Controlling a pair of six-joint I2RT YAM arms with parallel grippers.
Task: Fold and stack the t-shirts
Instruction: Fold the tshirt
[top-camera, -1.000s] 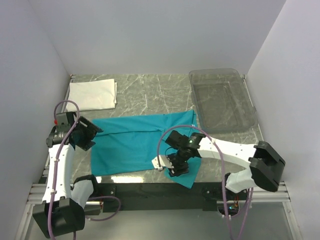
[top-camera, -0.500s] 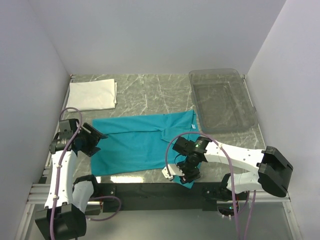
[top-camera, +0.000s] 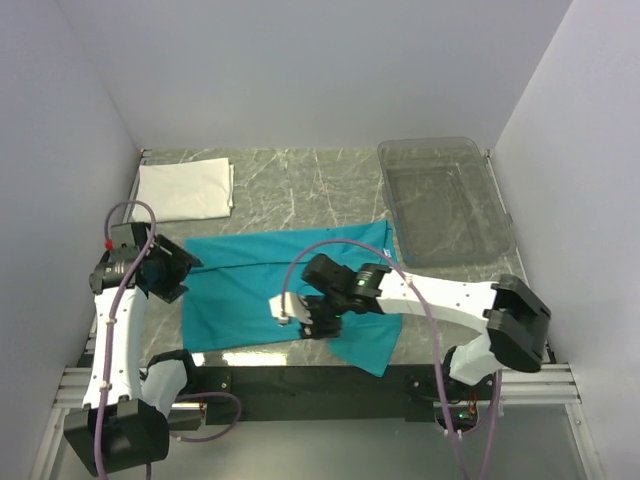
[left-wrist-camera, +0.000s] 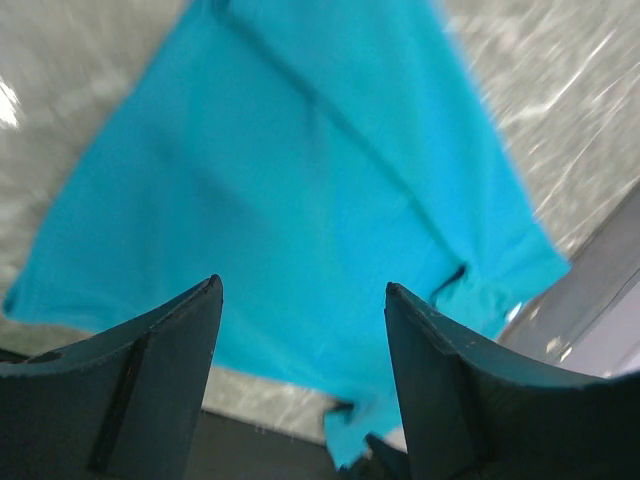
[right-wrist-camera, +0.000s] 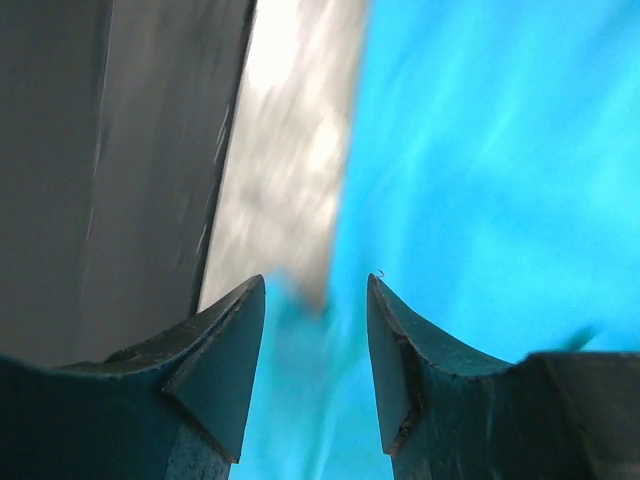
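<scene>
Teal-blue t-shirt (top-camera: 265, 280): lies spread flat across the middle of the marble table (top-camera: 300, 180), long side running left to right, with a straight crease along its length. Reaches from beside the left arm almost to the clear plastic bin (top-camera: 445, 200) at the far right. Extends at its near right corner to the table's front edge.

White t-shirt (top-camera: 185, 190): rests folded into a neat rectangle in the far left corner, well apart from the teal one.

Left gripper (top-camera: 188, 265): hovers at the teal shirt's left edge, pointing in toward the cloth. Shows, in the wrist view (left-wrist-camera: 302, 288), both fingers (left-wrist-camera: 160, 350) standing wide apart with nothing between them. Looks down on the teal shirt (left-wrist-camera: 300, 180), with bare marble (left-wrist-camera: 560, 80) to either side.

Right gripper (top-camera: 305, 318): sits low over the near middle of the teal shirt, arm stretched leftward across the cloth. Appears spread in its own wrist view (right-wrist-camera: 315, 282), a clear gap between the two fingers (right-wrist-camera: 225, 340). Frames blurred teal cloth (right-wrist-camera: 480, 150) on the right and a strip of marble (right-wrist-camera: 290, 150) on the left. Pinches nothing that can be made out; contact with the cloth cannot be told through the blur.
</scene>
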